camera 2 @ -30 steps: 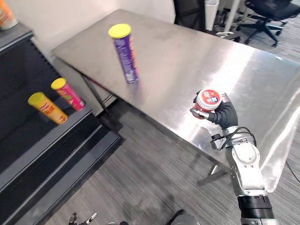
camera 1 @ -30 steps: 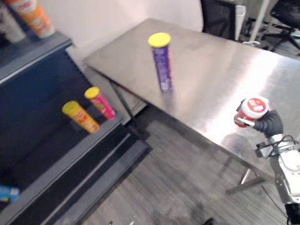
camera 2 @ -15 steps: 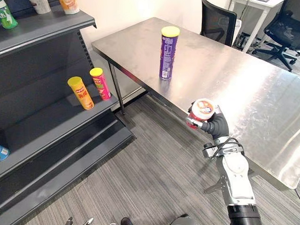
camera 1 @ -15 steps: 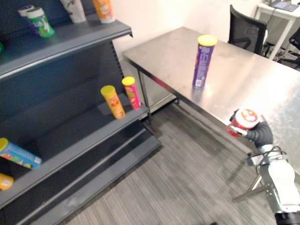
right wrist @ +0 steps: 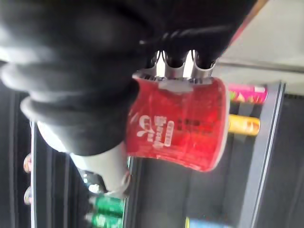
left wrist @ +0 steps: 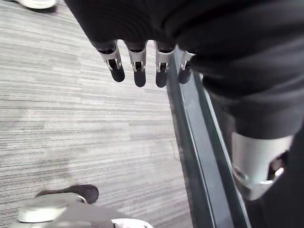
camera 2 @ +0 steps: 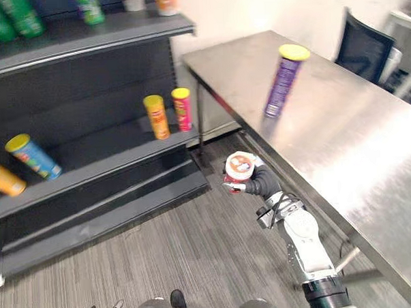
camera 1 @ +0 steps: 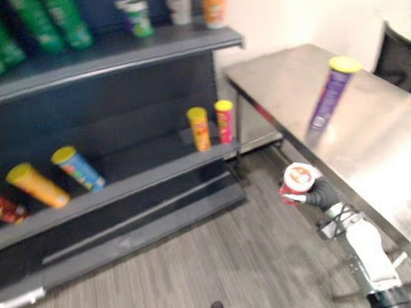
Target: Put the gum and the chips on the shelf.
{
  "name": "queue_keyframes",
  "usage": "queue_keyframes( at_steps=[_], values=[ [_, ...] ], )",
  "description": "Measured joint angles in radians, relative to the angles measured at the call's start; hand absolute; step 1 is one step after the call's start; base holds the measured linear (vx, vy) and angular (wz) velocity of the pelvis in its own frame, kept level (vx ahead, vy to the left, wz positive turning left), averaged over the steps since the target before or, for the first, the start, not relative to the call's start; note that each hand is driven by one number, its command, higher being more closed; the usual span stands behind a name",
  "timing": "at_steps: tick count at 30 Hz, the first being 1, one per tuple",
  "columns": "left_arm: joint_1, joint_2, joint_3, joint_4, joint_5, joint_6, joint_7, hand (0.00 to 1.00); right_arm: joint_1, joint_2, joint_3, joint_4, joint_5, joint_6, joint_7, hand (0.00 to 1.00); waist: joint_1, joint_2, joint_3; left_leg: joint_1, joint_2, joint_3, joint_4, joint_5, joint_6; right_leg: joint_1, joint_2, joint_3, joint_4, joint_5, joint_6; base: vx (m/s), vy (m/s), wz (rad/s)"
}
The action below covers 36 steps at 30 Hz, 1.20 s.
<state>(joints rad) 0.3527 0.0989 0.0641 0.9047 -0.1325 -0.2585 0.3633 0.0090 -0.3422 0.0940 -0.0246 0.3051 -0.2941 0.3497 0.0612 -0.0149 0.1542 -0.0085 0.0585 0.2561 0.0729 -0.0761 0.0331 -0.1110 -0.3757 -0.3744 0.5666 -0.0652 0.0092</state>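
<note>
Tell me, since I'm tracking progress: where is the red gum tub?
In both eye views the red gum tub is gripped in the right hand, held above the floor between the dark shelf and the steel table.

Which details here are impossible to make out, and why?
Right wrist view: right hand fingers, tips behind the gum tub.
Left eye view: green bottles on the top shelf, cut by the upper edge.
Same view: red thing, middle shelf, cut by the left edge.

head eyes look down (slightly apart) sharing shelf [camera 1: 145, 180] and table [camera 1: 382, 139]; wrist cameras close.
</note>
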Motion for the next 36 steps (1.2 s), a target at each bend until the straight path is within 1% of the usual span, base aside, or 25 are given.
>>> queue_keyframes(
  at_steps=[1, 2, 4, 5, 6, 7, 8, 9, 10, 11, 12, 13, 15, 17, 22, 24, 25, 26, 27, 28, 29, 30, 31, 32, 36],
  values=[
    [-0.011, 0.024, 0.0, 0.003, 0.0, 0.013, 0.009, 0.0, -0.002, 0.021, 0.012, -0.001, 0.0, 0.0, -0.008, 1.0, -0.006, -0.025, 0.009, -0.019, -0.001, -0.056, 0.006, 0.004, 0.005, -0.014, 0.076, 0.094, -0.043, -0.064, 0.019, 0.11, -0.047, 1.57],
    [-0.016, 0.038, 0.0, 0.005, 0.004, 0.025, 0.009, 0.0, -0.008, 0.03, 0.026, -0.001, 0.0, 0.0, -0.016, 1.0, -0.003, -0.044, 0.019, -0.025, -0.005, -0.077, 0.007, 0.004, 0.006, -0.027, 0.112, 0.131, -0.078, -0.076, 0.022, 0.07, -0.044, 1.19],
    [-0.015, 0.057, -0.002, 0.015, 0.023, 0.038, 0.006, 0.0, -0.013, 0.043, 0.042, -0.001, 0.0, -0.001, -0.019, 1.0, 0.0, -0.065, 0.031, -0.029, -0.018, -0.1, 0.024, 0.002, 0.004, -0.046, 0.149, 0.173, -0.145, -0.07, 0.031, 0.07, -0.064, 0.9],
    [-0.015, 0.056, -0.019, 0.015, 0.026, 0.045, 0.004, 0.0, -0.012, 0.046, 0.047, -0.001, 0.0, -0.001, -0.02, 1.0, -0.002, -0.063, 0.033, -0.038, -0.029, -0.13, 0.044, -0.009, 0.0, -0.056, 0.173, 0.223, -0.186, -0.061, 0.045, 0.07, -0.077, 0.86],
    [-0.018, 0.058, -0.025, 0.013, 0.029, 0.045, 0.002, 0.0, -0.013, 0.046, 0.048, -0.002, 0.001, -0.001, -0.022, 1.0, -0.005, -0.063, 0.033, -0.044, -0.033, -0.142, 0.057, -0.016, -0.003, -0.061, 0.184, 0.252, -0.204, -0.058, 0.049, 0.09, -0.098, 0.86],
    [-0.029, 0.062, -0.032, 0.012, 0.031, 0.046, 0.0, 0.0, -0.008, 0.046, 0.047, -0.005, 0.002, -0.001, -0.033, 1.0, -0.007, -0.063, 0.033, -0.06, -0.043, -0.178, 0.083, -0.031, -0.012, -0.058, 0.2, 0.291, -0.249, -0.047, 0.063, 0.09, -0.135, 0.86],
    [-0.042, 0.063, -0.039, 0.012, 0.031, 0.048, 0.0, 0.0, -0.004, 0.046, 0.047, -0.005, 0.008, 0.0, -0.039, 1.0, -0.007, -0.073, 0.03, -0.063, -0.056, -0.201, 0.095, -0.039, -0.023, -0.04, 0.197, 0.292, -0.296, -0.039, 0.066, 0.11, -0.16, 0.83],
    [-0.047, 0.068, -0.039, 0.012, 0.031, 0.049, 0.0, 0.0, -0.004, 0.045, 0.047, -0.005, 0.01, 0.0, -0.038, 1.0, -0.008, -0.08, 0.027, -0.066, -0.061, -0.209, 0.103, -0.046, -0.031, -0.033, 0.195, 0.289, -0.315, -0.019, 0.081, 0.11, -0.193, 0.65],
    [-0.056, 0.058, -0.039, 0.009, 0.031, 0.051, 0.0, 0.0, -0.004, 0.044, 0.042, -0.003, 0.011, 0.0, -0.039, 1.0, -0.007, -0.068, 0.021, -0.068, -0.039, -0.215, 0.113, -0.055, -0.045, -0.019, 0.209, 0.263, -0.325, -0.02, 0.079, 0.14, -0.197, 0.33],
    [-0.058, 0.047, -0.044, 0.007, 0.036, 0.05, -0.002, 0.0, -0.01, 0.044, 0.042, -0.004, 0.015, 0.0, -0.039, 1.0, -0.007, -0.051, 0.018, -0.069, -0.015, -0.21, 0.108, -0.056, -0.06, -0.017, 0.227, 0.25, -0.334, -0.021, 0.075, 0.22, -0.27, 0.2],
    [-0.061, 0.038, -0.042, 0.007, 0.04, 0.049, -0.002, 0.0, -0.011, 0.044, 0.042, -0.002, 0.026, 0.0, -0.041, 1.0, -0.008, -0.038, 0.019, -0.069, 0.005, -0.211, 0.102, -0.048, -0.084, -0.017, 0.244, 0.239, -0.34, -0.019, 0.07, 0.17, -0.182, 0.04],
    [-0.06, 0.036, -0.042, 0.008, 0.041, 0.049, -0.001, 0.0, -0.011, 0.044, 0.042, -0.002, 0.027, 0.0, -0.041, 1.0, -0.008, -0.036, 0.018, -0.069, 0.011, -0.211, 0.101, -0.046, -0.086, -0.017, 0.248, 0.235, -0.34, -0.018, 0.068, 0.17, -0.189, 0.02],
    [-0.057, 0.032, -0.037, 0.011, 0.067, 0.049, 0.005, 0.0, -0.009, 0.044, 0.042, 0.0, 0.028, 0.003, -0.049, 1.0, -0.025, -0.03, 0.017, -0.052, 0.037, -0.213, 0.067, -0.032, -0.109, -0.001, 0.273, 0.217, -0.359, -0.016, 0.066, 0.15, -0.152, 0.04],
    [-0.056, 0.032, -0.038, 0.012, 0.079, 0.045, 0.01, 0.0, -0.005, 0.042, 0.04, -0.001, 0.028, 0.003, -0.065, 1.0, -0.033, -0.026, 0.015, -0.035, 0.052, -0.211, 0.036, -0.022, -0.124, 0.016, 0.288, 0.206, -0.379, -0.016, 0.066, 0.13, -0.107, 0.03],
    [-0.073, 0.032, -0.046, 0.011, 0.08, 0.036, 0.027, 0.0, 0.026, 0.046, 0.041, -0.001, 0.028, 0.005, -0.076, 1.0, -0.038, -0.018, 0.012, -0.029, 0.053, -0.206, 0.033, -0.018, -0.13, 0.032, 0.287, 0.193, -0.399, -0.018, 0.066, 0.08, -0.008, 0.09],
    [-0.077, 0.032, -0.056, 0.006, 0.077, 0.023, 0.027, 0.0, 0.036, 0.046, 0.041, -0.001, 0.028, 0.005, -0.06, 1.0, -0.042, -0.01, 0.011, -0.053, 0.046, -0.202, 0.057, -0.019, -0.13, 0.029, 0.281, 0.187, -0.398, -0.029, 0.05, -0.01, 0.014, 0.16],
    [-0.078, 0.033, -0.059, 0.006, 0.077, 0.019, 0.027, 0.0, 0.038, 0.045, 0.04, -0.001, 0.028, 0.005, -0.056, 1.0, -0.045, -0.005, 0.012, -0.069, 0.047, -0.196, 0.073, -0.024, -0.129, 0.028, 0.28, 0.181, -0.396, -0.031, 0.046, -0.07, 0.005, 0.33],
    [-0.082, 0.03, -0.067, 0.006, 0.076, 0.017, 0.028, 0.0, 0.046, 0.045, 0.037, -0.001, 0.028, 0.005, -0.055, 1.0, -0.054, 0.009, 0.015, -0.093, 0.056, -0.173, 0.107, -0.042, -0.118, 0.029, 0.279, 0.161, -0.387, -0.04, 0.04, -0.07, 0.001, 0.27],
    [-0.085, 0.029, -0.07, 0.006, 0.075, 0.017, 0.028, 0.0, 0.053, 0.045, 0.037, -0.001, 0.028, 0.005, -0.055, 1.0, -0.054, 0.013, 0.017, -0.098, 0.059, -0.17, 0.114, -0.048, -0.118, 0.028, 0.278, 0.158, -0.377, -0.048, 0.04, -0.08, 0.002, 0.25],
    [-0.086, 0.028, -0.077, 0.006, 0.073, 0.017, 0.031, 0.0, 0.068, 0.045, 0.037, -0.001, 0.028, 0.005, -0.055, 1.0, -0.05, 0.019, 0.02, -0.095, 0.062, -0.15, 0.12, -0.054, -0.115, 0.029, 0.271, 0.153, -0.351, -0.063, 0.039, -0.05, -0.005, 0.32],
    [-0.086, 0.027, -0.078, 0.006, 0.073, 0.017, 0.032, 0.0, 0.085, 0.045, 0.036, -0.001, 0.027, 0.004, -0.056, 1.0, -0.057, 0.023, 0.019, -0.09, 0.068, -0.115, 0.114, -0.053, -0.097, 0.029, 0.253, 0.134, -0.316, -0.081, 0.042, -0.04, -0.01, 0.45],
    [-0.089, 0.027, -0.079, 0.008, 0.074, 0.016, 0.032, 0.0, 0.094, 0.045, 0.032, -0.002, 0.027, 0.003, -0.059, 1.0, -0.062, 0.024, 0.019, -0.084, 0.071, -0.092, 0.106, -0.046, -0.093, 0.028, 0.242, 0.125, -0.298, -0.092, 0.046, -0.01, -0.022, 0.71],
    [-0.094, 0.027, -0.079, 0.011, 0.073, 0.013, 0.031, 0.0, 0.112, 0.04, 0.027, -0.002, 0.026, 0.002, -0.066, 1.0, -0.064, 0.024, 0.019, -0.074, 0.061, -0.073, 0.09, -0.012, -0.101, 0.028, 0.213, 0.107, -0.264, -0.117, 0.053, -0.01, 0.007, 0.67],
    [-0.094, 0.025, -0.08, 0.011, 0.072, 0.005, 0.031, 0.0, 0.117, 0.036, 0.032, -0.002, 0.024, 0.002, -0.074, 1.0, -0.062, 0.024, 0.019, -0.071, 0.045, -0.079, 0.089, -0.006, -0.102, 0.029, 0.193, 0.103, -0.244, -0.142, 0.055, 0.0, 0.024, 0.54],
    [-0.093, 0.022, -0.093, 0.013, 0.067, -0.002, 0.029, 0.0, 0.11, 0.037, 0.038, -0.002, 0.022, -0.001, -0.081, 1.0, -0.039, 0.033, 0.023, -0.073, 0.025, -0.076, 0.144, -0.007, -0.103, 0.057, 0.164, 0.107, -0.239, -0.153, 0.061, 0.0, 0.067, 0.15]
  ],
)
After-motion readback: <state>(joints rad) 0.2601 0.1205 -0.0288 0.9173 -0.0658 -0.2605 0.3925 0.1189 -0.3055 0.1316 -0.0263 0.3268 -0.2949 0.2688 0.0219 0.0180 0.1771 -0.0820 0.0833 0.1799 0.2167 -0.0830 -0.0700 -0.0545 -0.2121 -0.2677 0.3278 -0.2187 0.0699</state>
